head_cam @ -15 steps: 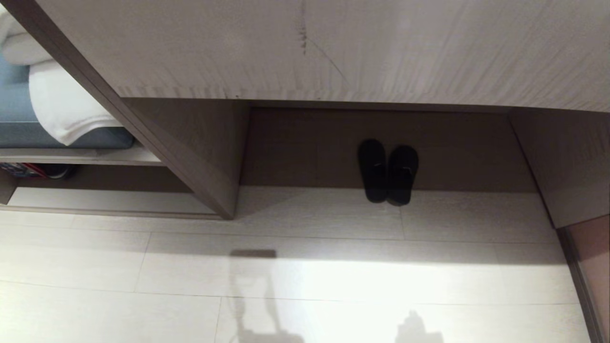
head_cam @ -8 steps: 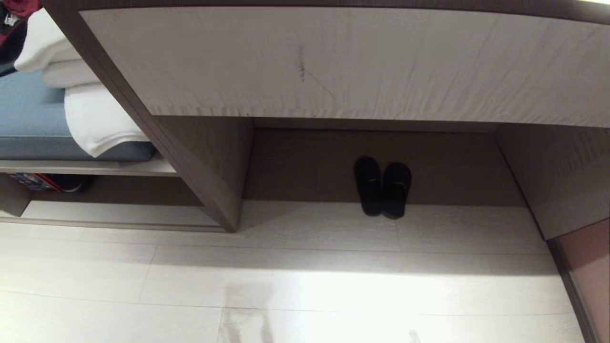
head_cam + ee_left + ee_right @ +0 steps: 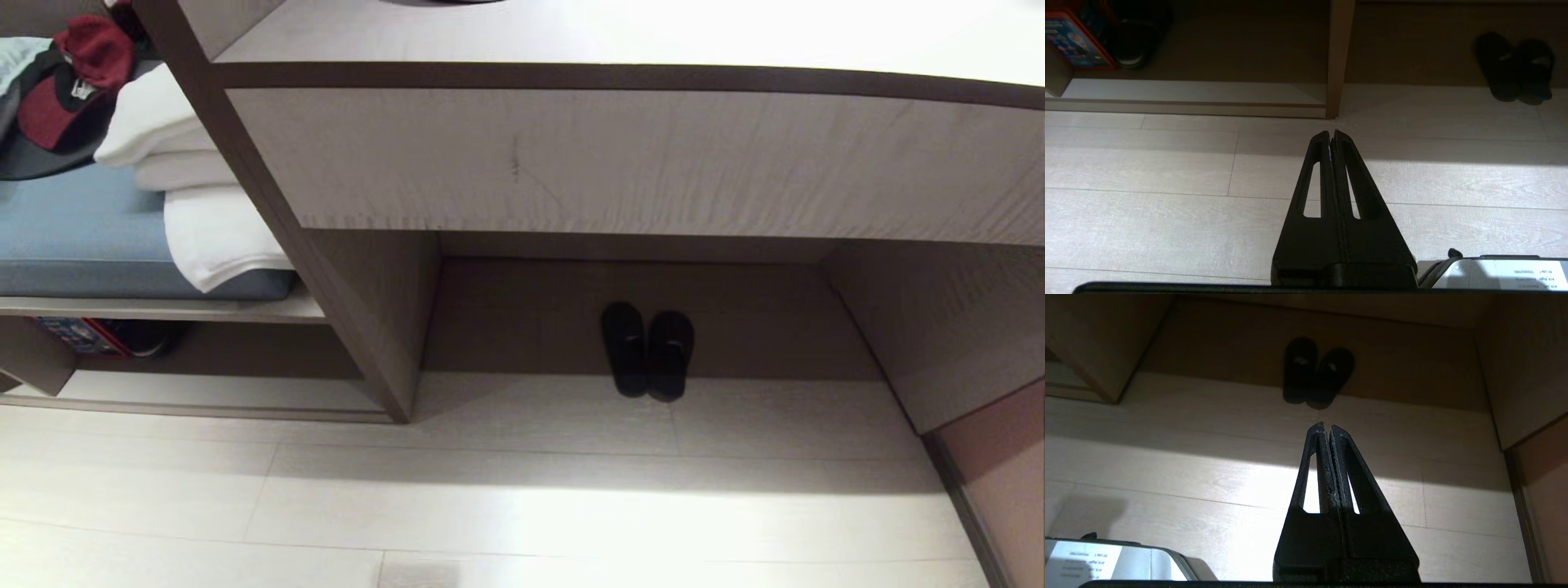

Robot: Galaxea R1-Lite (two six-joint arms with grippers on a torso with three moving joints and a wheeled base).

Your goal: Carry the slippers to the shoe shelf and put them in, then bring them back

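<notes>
Slippers (image 3: 647, 353) sit side by side, touching, on the floor (image 3: 522, 506) at the mouth of the tall alcove (image 3: 637, 310), toes inward. Likely light, soft and floppy; best taken by pinching both adjoining inner edges together near the heel end. Left gripper (image 3: 1332, 133) and right gripper (image 3: 1325, 427) both hang low over the floor, pointing mostly down, fingers clenched on nothing; right one lines up nearer the pair.
</notes>
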